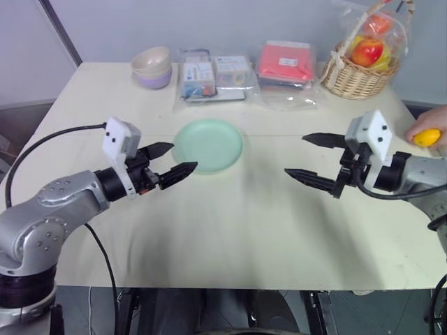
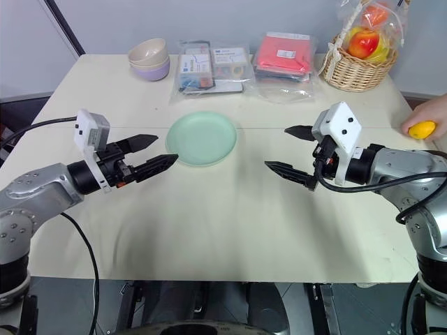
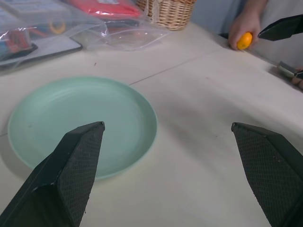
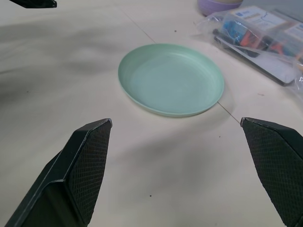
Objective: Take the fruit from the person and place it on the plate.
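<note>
Both grippers, left gripper [image 1: 167, 159] and right gripper [image 1: 314, 159], fingers spread, over bare table [image 1: 230, 223]; hand [image 1: 427, 124] grips fruit [image 1: 427, 137] at right edge.

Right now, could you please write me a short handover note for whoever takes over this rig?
Left hand: open, empty, hovering over the table beside the plate.
Right hand: open wide, empty, hovering over the table and pointing toward the plate.
Fruit: in the person's hand at the table's right edge, behind the right arm.
Plate: mint green, mid-table, nothing on it.
Done: nothing yet.
Left: take the fruit from the person, probably with the right hand since it is nearer, then set it on the plate.
</note>
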